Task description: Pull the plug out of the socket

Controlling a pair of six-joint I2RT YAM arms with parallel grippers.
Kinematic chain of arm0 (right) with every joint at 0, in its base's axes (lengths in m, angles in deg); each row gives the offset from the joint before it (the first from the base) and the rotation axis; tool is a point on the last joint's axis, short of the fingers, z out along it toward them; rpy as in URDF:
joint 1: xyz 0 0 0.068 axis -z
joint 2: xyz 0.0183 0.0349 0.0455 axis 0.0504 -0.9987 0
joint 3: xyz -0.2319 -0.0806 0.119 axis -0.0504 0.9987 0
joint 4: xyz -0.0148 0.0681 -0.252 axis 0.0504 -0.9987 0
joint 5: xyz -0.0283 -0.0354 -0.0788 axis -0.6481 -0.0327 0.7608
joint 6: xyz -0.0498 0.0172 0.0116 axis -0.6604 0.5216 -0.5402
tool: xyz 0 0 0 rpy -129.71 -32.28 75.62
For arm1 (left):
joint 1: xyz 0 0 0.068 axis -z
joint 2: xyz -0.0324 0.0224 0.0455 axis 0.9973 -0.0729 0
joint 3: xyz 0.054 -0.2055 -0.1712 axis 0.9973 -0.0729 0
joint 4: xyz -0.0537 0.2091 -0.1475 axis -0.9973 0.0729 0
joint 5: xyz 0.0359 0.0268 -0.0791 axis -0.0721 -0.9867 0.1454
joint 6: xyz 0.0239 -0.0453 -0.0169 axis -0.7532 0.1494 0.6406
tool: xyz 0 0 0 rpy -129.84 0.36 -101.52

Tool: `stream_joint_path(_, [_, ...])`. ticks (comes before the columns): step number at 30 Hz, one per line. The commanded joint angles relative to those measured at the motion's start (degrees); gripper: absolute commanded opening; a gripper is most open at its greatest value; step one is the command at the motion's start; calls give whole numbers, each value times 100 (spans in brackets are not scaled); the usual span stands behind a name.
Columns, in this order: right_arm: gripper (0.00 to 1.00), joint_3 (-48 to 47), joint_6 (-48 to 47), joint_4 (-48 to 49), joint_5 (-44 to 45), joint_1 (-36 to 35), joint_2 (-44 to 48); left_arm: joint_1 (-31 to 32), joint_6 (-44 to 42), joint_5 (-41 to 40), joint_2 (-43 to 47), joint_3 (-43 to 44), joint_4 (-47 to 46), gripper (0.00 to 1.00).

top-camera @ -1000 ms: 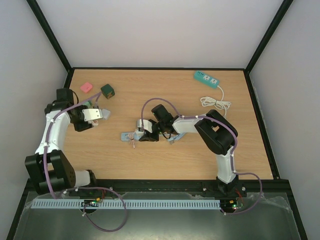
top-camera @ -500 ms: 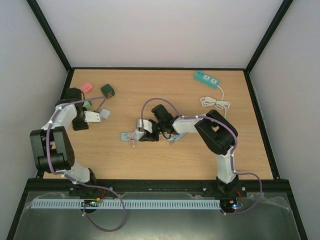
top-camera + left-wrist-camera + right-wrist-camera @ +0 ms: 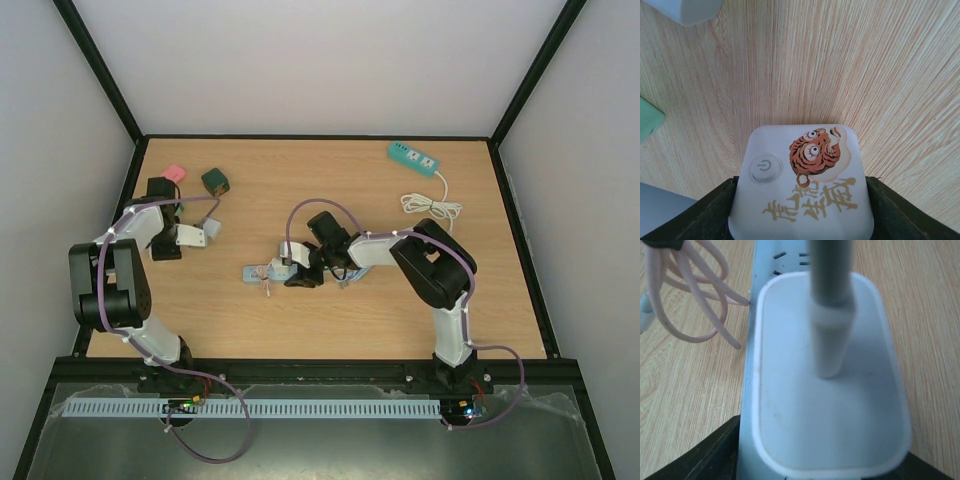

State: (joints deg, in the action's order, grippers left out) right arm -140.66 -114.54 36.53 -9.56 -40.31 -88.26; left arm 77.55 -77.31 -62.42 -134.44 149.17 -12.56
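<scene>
White plug [image 3: 790, 415], apparently seated in the pale-blue socket strip [image 3: 256, 272], clamped by right gripper [image 3: 300, 272]; left gripper [image 3: 192, 236], well left of strip, grasps tiger-printed block [image 3: 805, 190]; step: extraction, likely needing a straight pull off the strip.

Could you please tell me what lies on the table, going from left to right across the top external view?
pink block → dark green cube → pale blue socket strip → teal power strip
</scene>
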Motion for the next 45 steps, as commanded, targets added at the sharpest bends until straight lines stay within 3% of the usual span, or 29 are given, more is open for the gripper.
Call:
stream_joint_path(1, [57,269,-66,-899,420,22,-159,19,67,112,10,108,151,65])
stream_joint_path(14, [60,488,-65,-668,165,181,196,-23,348,1585,400,645,1105,93])
stream_joint_path(21, [63,679,-105,-499,-9,368,465,-19,715,3574,671,1018,1719,96])
stream_joint_path(25, [63,722,-125,-476,-165,404,602,100,1149,4747,999,826,1630,96])
stream_joint_path(30, [64,799,-65,-346,-456,400,851,624,1965,5530,1487,348,1067,96])
stream_joint_path(37, [65,899,107,-58,-630,400,1032,1721,3176,5691,1956,-537,-244,96])
stream_joint_path(45, [67,935,338,287,-570,347,1032,2689,3682,5442,1628,-985,-1069,95])
